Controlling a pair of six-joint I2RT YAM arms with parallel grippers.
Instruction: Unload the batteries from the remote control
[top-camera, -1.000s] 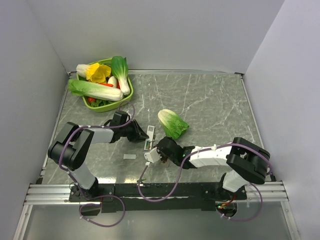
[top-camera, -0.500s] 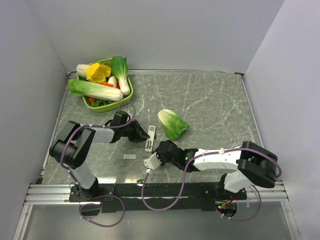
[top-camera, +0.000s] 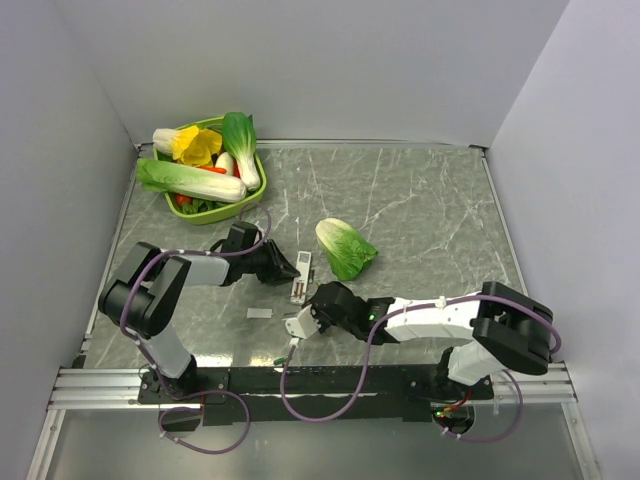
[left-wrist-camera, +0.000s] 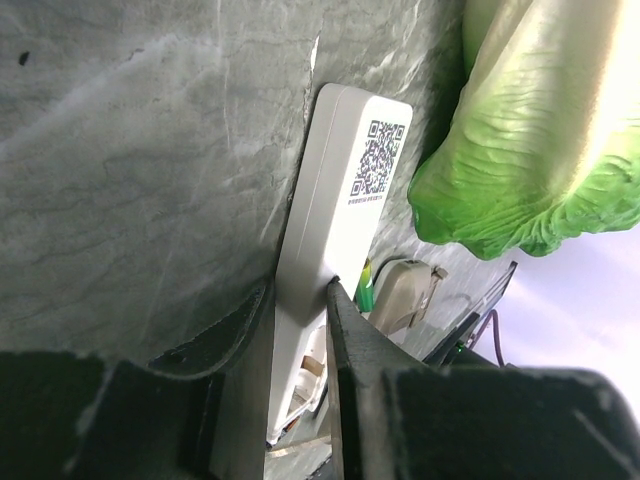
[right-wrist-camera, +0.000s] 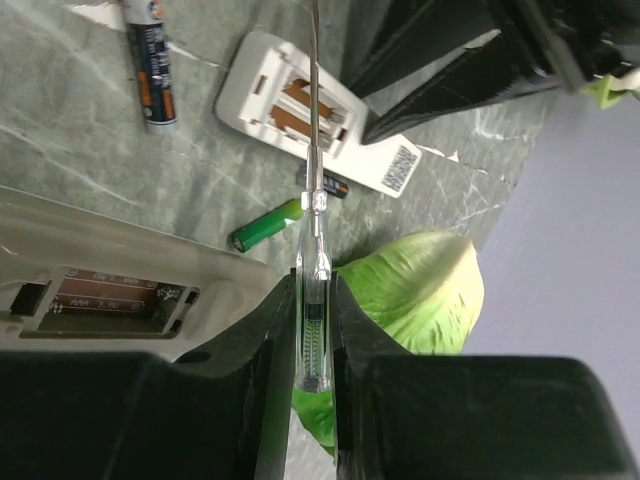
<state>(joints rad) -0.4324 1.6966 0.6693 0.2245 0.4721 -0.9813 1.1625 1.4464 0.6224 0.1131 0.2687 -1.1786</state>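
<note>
Three batteries (right-wrist-camera: 150, 62) out on the table (top-camera: 430, 210), per right wrist view: long dark one toward picture's left, green battery (right-wrist-camera: 264, 226) and a part-hidden dark one just beside the remote control (right-wrist-camera: 300, 112). Lies back-up, cover off, bay apparently empty. Sits between the cabbage (top-camera: 346, 248) and the left arm in top view.

Left gripper (left-wrist-camera: 298, 302) at the remote's middle, one finger beside a long edge, the other on the upper face. Right gripper (right-wrist-camera: 315, 290) closed narrow on a thin tool (right-wrist-camera: 317, 245): clear handle, metal shaft pointing toward the remote.

Handling guess: remote light, stiff, hollow plastic, slick on stone, prone to skate unless pinned. Best taken by the long edges, away from the open bay. Batteries tiny, hard, smooth, round, likely to roll; better gripped across the middle than at the ends.

Loose white cover (top-camera: 259, 313) lying apart, nearer the arm bases. Probably nothing left to pry, though bay detail too small for certainty.
</note>
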